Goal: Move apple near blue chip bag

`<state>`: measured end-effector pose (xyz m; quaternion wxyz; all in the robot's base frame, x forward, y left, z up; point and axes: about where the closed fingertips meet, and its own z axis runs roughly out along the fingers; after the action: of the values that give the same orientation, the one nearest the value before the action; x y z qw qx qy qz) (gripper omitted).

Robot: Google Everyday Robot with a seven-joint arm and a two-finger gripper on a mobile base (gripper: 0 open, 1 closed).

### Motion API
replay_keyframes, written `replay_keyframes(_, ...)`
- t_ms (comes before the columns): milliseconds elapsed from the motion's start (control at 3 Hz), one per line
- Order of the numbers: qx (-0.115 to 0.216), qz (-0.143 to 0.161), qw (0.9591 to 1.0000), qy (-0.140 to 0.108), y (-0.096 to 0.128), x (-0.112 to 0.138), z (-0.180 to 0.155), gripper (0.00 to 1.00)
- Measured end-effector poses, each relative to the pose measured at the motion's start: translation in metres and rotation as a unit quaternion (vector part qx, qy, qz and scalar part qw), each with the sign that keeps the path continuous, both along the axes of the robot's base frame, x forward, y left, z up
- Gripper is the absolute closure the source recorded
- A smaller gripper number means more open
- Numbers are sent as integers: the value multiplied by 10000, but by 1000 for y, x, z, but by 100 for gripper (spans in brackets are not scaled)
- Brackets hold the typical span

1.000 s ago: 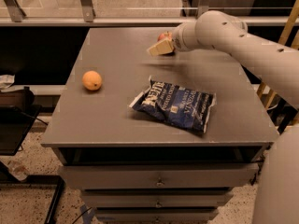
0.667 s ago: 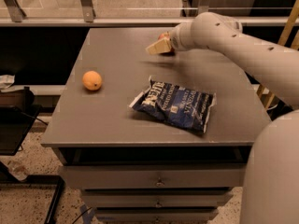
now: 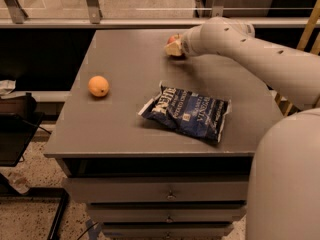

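Observation:
The apple (image 3: 173, 37) is a small red fruit at the back middle of the grey table (image 3: 120, 124); only its top shows, the rest is hidden by my gripper. My gripper (image 3: 173, 48) is at the end of the white arm that reaches in from the right, and sits right at the apple on its near side. The blue chip bag (image 3: 187, 113) lies flat and crinkled on the front right part of the table, well in front of the apple and the gripper.
A round orange fruit (image 3: 98, 86) lies on the left part of the table. The table is a cabinet with drawers (image 3: 170, 194) below. A railing (image 3: 125, 21) runs behind it. My white base (image 3: 285, 184) fills the lower right corner.
The gripper has shifted slightly to the left and down, and the red top of the apple now shows behind it. The chip bag and the orange fruit have not moved.

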<state>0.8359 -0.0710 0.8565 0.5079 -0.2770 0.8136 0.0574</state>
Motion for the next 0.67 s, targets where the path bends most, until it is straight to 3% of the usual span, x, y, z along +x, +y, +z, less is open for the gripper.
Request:
replay_keyframes(333, 4, -36, 10000, -21, 0, -1, -2, 63)
replay_keyframes(667, 35, 118, 9999, -100, -5, -10, 14, 88)
